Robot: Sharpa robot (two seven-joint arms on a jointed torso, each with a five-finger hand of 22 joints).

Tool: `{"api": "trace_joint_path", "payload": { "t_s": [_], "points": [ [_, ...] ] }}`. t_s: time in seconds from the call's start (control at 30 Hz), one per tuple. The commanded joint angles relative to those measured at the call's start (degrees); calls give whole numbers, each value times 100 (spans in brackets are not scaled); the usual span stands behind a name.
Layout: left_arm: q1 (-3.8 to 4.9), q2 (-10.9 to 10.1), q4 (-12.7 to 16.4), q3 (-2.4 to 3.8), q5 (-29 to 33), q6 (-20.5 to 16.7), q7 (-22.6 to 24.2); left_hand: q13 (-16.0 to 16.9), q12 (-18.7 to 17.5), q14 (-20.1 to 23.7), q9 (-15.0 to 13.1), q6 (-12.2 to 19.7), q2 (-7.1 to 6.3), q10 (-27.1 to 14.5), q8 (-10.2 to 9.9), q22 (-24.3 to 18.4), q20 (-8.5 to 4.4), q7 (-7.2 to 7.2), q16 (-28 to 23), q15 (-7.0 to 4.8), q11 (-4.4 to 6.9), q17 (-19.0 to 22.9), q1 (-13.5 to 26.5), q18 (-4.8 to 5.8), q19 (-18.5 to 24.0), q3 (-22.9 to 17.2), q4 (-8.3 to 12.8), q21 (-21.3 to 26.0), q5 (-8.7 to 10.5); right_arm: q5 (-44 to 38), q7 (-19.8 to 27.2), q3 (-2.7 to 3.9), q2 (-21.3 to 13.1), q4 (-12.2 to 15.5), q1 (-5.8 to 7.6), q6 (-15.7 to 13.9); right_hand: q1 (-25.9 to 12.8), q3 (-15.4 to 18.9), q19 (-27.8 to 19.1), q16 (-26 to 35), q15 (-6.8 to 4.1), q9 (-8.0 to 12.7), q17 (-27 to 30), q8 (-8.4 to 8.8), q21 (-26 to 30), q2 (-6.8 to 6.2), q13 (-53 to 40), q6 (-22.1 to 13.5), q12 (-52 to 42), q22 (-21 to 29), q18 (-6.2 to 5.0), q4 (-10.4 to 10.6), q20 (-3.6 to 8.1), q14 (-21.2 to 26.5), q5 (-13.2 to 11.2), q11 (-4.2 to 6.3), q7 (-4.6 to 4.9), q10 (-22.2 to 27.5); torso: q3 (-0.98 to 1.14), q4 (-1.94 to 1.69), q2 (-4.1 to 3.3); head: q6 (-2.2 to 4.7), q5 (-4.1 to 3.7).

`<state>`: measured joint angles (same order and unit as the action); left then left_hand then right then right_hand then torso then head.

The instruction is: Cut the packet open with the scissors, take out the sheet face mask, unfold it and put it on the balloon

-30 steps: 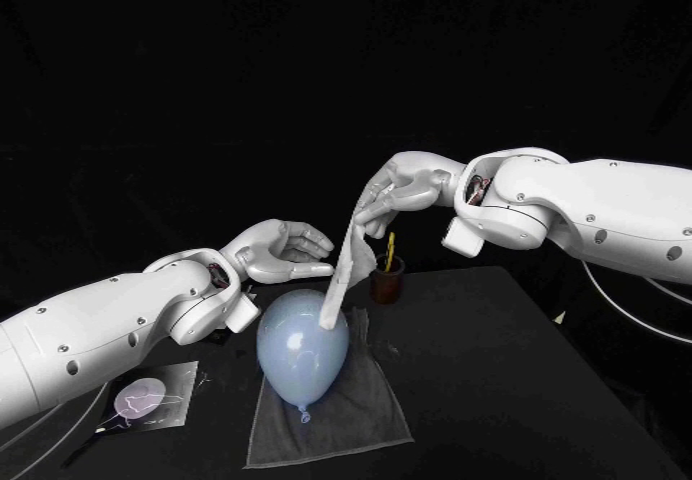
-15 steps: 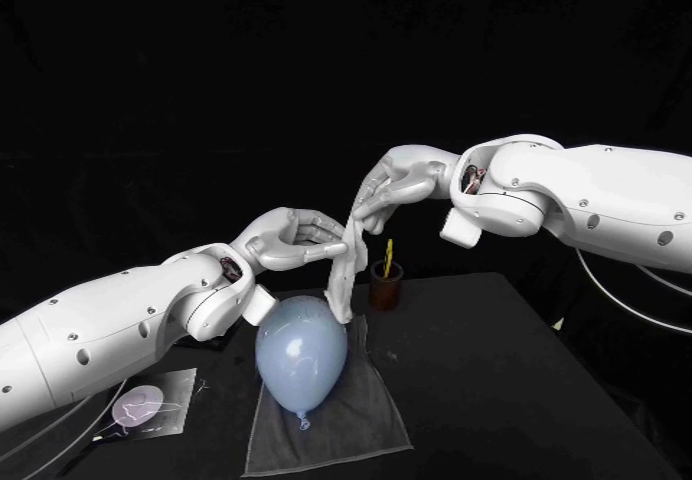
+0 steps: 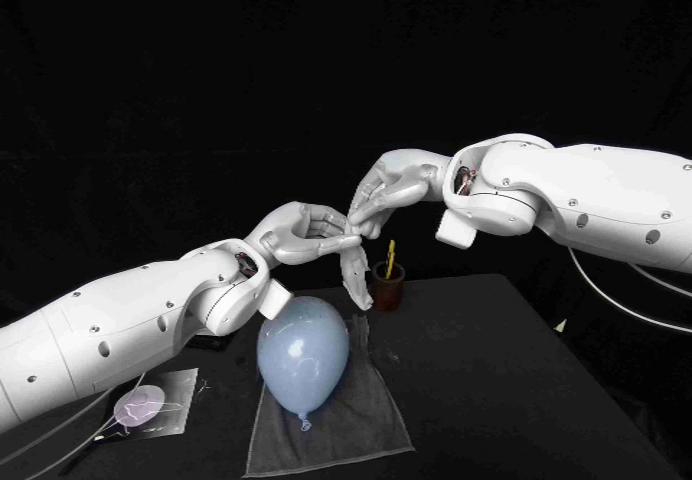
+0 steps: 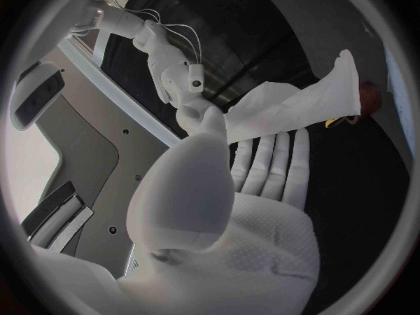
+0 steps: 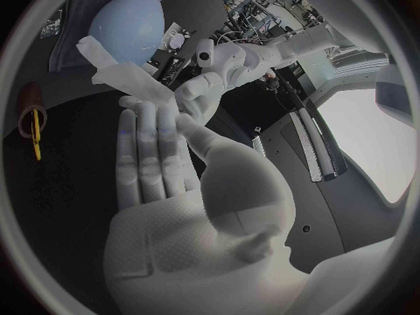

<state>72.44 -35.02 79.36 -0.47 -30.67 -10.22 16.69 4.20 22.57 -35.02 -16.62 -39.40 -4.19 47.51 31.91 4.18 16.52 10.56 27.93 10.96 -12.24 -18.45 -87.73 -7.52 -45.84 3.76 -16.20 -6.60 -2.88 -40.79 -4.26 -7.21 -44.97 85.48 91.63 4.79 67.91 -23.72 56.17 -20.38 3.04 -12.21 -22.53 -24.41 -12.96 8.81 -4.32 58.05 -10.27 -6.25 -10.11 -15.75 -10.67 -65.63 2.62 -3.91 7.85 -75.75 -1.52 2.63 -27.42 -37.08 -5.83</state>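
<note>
I have the sheet face mask (image 3: 351, 278) hanging as a folded strip, long axis close to upright, its top end caught where my two hands meet and its lower end just beside the upper flank of the balloon (image 3: 303, 348). The right hand (image 3: 384, 190) reaches down from above and pinches that top end at its fingertips. The left hand (image 3: 303, 232) comes in from the side with its fingers curled against the same end; I cannot tell whether it has a grip or merely touches. So the mask lies straight below both hands, equally near each; to my mind, unfolding turns on drawing them apart sideways, across the strip. The balloon lies on a grey cloth (image 3: 329, 425) on the counter (image 3: 505, 380), to the left of the mask.
</note>
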Motion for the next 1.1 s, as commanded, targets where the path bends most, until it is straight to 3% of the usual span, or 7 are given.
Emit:
{"api": "trace_joint_path", "payload": {
  "t_s": [0.03, 0.2, 0.4, 0.53, 0.77, 0.8, 1.1],
  "points": [
    [15, 33, -14, 7, -24, -154, -76, 22, 69, -187, 32, -138, 28, 134, -31, 12, 1, 398, 67, -52, 52, 17, -141, -121, -117, -9, 37, -56, 10, -51, -37, 6, 9, 13, 8, 29, -50, -64, 31, 21, -11, -269, -12, -28, -26, 9, -11, 125, 29, -12, -41, -13, 15, -49, 17, 0, -70, -45, -3, -3, 5, -10, 10],
    [17, 78, -51, 7, -97, -214, -146, 29, 103, -292, 75, -252, 69, 223, -55, 10, 4, 359, 77, -90, 91, 52, -264, -183, -204, -16, 59, -87, 9, -48, -41, 6, 16, 24, 8, 17, -67, -115, 34, 27, -14, -275, -26, -35, -36, -11, -14, 129, 29, -16, -42, -8, 18, -61, 17, 3, -73, -57, -5, -2, 5, -12, 10],
    [18, 110, -91, 6, -179, -271, -236, 10, 105, -466, 161, -504, 329, 400, -111, 6, 3, 226, 65, -182, 212, 110, -875, -254, -321, -406, 219, -124, 3, -54, -48, 6, 33, 12, 8, -3, -85, -173, 38, 34, -18, -283, -42, -42, -47, -36, -18, 135, 29, -23, -42, -2, 22, -75, 18, 7, -76, -69, 1, 1, 1, -16, 9],
    [19, 109, -111, 6, -195, -295, -264, -43, -3, -560, 252, -678, 336, 532, -201, -5, 0, 194, 0, -210, 246, 175, -1117, -272, -370, -732, 164, -127, 4, -59, -50, 6, 41, 3, 8, -12, -85, -173, 38, 34, -18, -283, -42, -42, -47, -36, -18, 135, 29, -23, -42, -2, 22, -75, 18, 7, -76, -69, 1, 1, 0, -23, -2],
    [19, 90, -148, 6, -204, -304, -314, -48, -281, -718, 396, -883, -3, 748, -361, -17, -8, 190, -189, -217, 259, 330, -1225, -280, -419, -1645, -4, -112, 5, -103, -61, 5, 30, -6, 8, -18, -102, -239, 43, 42, -23, -291, -59, -50, -62, -61, -22, 141, 27, -30, -42, 5, 26, -90, 19, 11, -79, -84, 0, 2, 7, -39, -14],
    [19, 85, -148, 5, -204, -296, -320, -44, -352, -745, 418, -903, -125, 780, -386, -19, -7, 200, -249, -209, 252, 373, -1124, -277, -418, -1954, -3, -101, 3, -114, -64, 5, 28, -14, 8, -20, -102, -239, 43, 42, -23, -291, -59, -50, -62, -61, -22, 141, 27, -30, -42, 5, 26, -90, 19, 11, -79, -84, -2, 4, 4, -38, -19],
    [19, 23, -124, 5, -180, -198, -355, -39, -500, -779, 445, -858, -481, 769, -422, -23, 0, 240, -388, -181, 210, 462, -688, -268, -399, -2711, 92, -62, 4, -289, -102, 0, 54, -100, 8, -39, -108, -267, 44, 46, -25, -295, -67, -54, -68, -73, -24, 144, 27, -34, -42, 8, 29, -96, 18, 13, -81, -89, -2, -2, 0, -54, -25]
  ]
}}
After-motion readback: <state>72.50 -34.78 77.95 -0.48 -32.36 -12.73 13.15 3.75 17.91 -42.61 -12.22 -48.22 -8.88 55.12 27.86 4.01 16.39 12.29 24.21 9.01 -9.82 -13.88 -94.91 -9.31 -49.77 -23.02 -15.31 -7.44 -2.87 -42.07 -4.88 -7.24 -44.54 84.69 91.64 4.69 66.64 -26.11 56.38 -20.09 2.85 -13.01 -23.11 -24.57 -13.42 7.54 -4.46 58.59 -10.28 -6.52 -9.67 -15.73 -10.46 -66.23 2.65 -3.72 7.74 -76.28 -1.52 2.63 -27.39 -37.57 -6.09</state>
